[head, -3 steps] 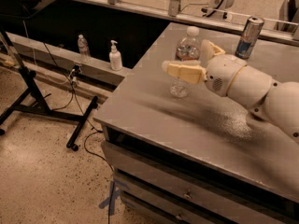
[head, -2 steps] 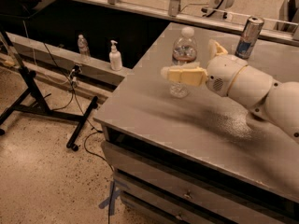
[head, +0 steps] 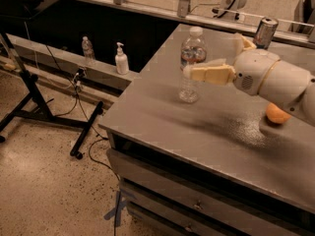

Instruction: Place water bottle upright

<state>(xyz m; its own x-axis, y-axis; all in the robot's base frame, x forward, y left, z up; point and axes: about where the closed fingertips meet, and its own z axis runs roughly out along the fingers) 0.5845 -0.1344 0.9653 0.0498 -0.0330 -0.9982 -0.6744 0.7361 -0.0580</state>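
Water bottle [head: 193, 50] stands on the table [head: 162, 127], long axis vertical, white cap pointing straight up, right at the tip of the gripper [head: 197, 72], which crosses its midsection, and it's loose, not clamped.

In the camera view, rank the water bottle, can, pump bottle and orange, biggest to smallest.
1. Water bottle, with the claw at its middle.
2. Can: stands farther off.
3. Pump bottle: also farther off, and looks smaller than the can.
4. Orange: smallest showing, partly hidden behind the arm.
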